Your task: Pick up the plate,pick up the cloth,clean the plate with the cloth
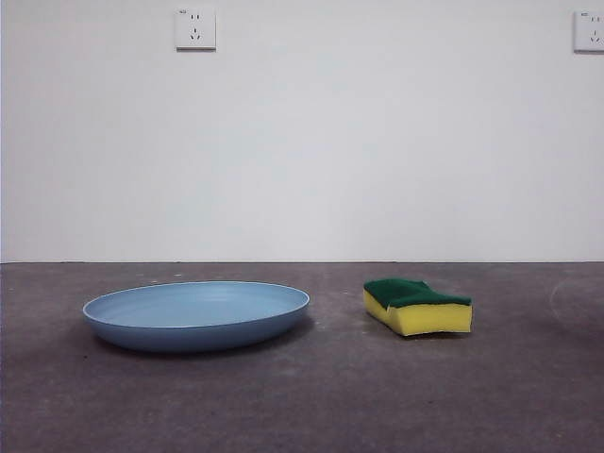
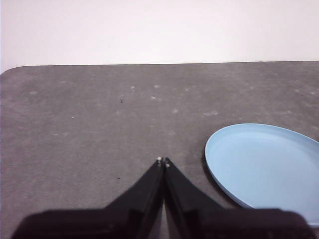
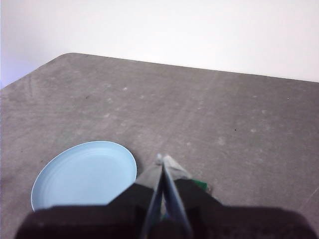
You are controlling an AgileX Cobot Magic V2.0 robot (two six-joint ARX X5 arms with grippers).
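The light blue plate (image 1: 196, 314) lies flat on the dark grey table, left of centre in the front view. The cloth, a yellow sponge with a green scouring top (image 1: 417, 306), rests to its right. No arm shows in the front view. My left gripper (image 2: 163, 161) is shut and empty, raised above the table beside the plate (image 2: 264, 169). My right gripper (image 3: 162, 160) is shut and empty too, high over the table; the plate (image 3: 83, 174) lies below it to one side, and only a green corner of the cloth (image 3: 200, 184) peeks out from behind its jaws.
The table (image 1: 302, 406) runs back to a white wall with two power sockets (image 1: 195, 29). Its rounded corner (image 2: 15, 70) shows in the left wrist view.
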